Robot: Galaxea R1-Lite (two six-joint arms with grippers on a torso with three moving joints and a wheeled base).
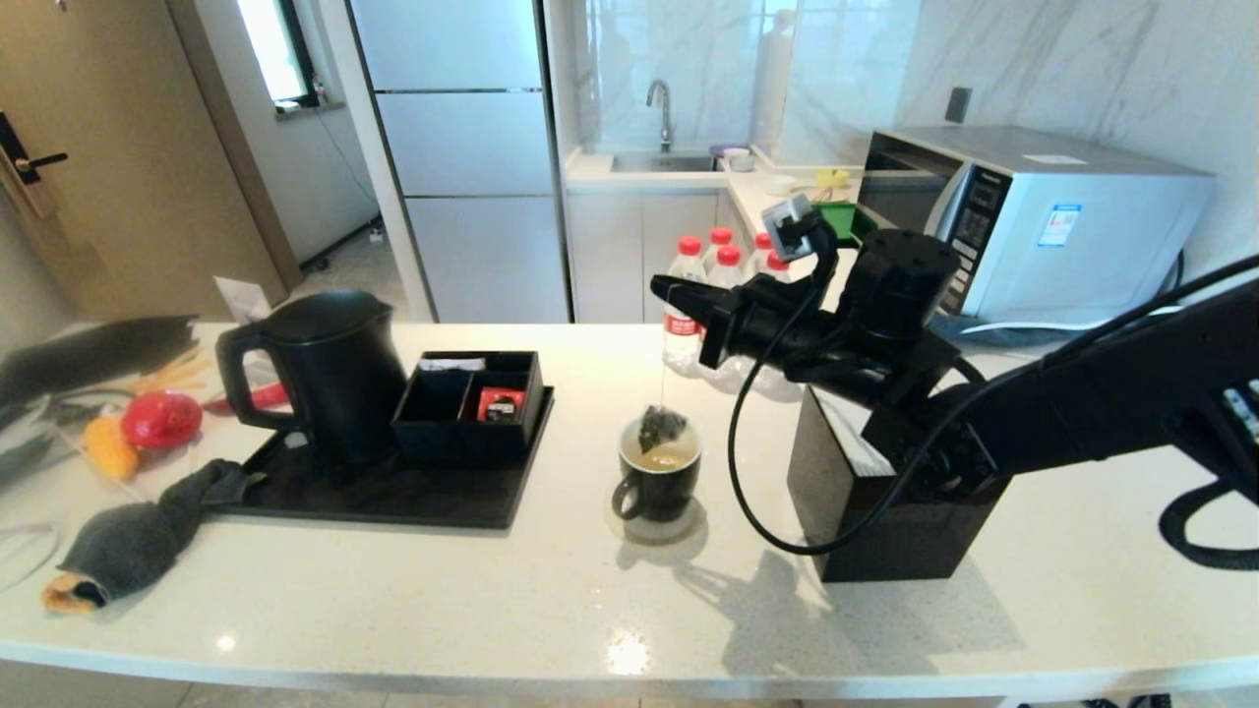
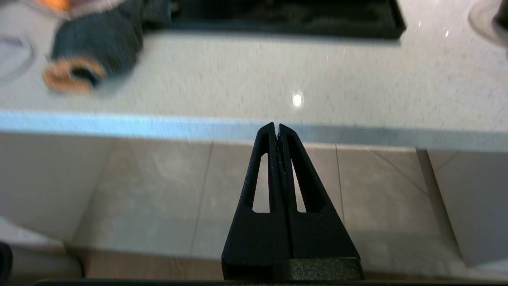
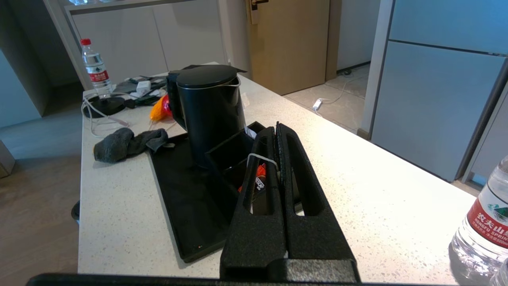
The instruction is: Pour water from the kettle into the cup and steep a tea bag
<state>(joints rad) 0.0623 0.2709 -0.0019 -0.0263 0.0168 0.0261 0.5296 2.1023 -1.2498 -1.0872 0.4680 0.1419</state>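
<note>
The black cup (image 1: pixel 657 487) stands on the counter right of the black tray (image 1: pixel 393 497), with pale yellowish water (image 1: pixel 672 458) inside. The dark tea bag (image 1: pixel 660 425) hangs at the cup's rim, touching the water, on a thin string. My right gripper (image 1: pixel 665 287) is above the cup, shut on that string; a white strand crosses one of its fingers (image 3: pixel 260 167). The cup is out of sight in the right wrist view. The kettle (image 1: pixel 329 374) (image 3: pixel 210 111) stands upright on the tray, lid on. My left gripper (image 2: pixel 276 126) hangs shut and empty near the counter's front edge.
A black compartment box (image 1: pixel 472 393) holding a red packet (image 1: pixel 502 404) sits on the tray beside the kettle. Red-capped bottles (image 1: pixel 703 265) stand behind the cup. A black box (image 1: pixel 885 511) sits under my right arm, a microwave (image 1: pixel 1033 226) behind. A grey cloth (image 1: pixel 138 536) lies front left.
</note>
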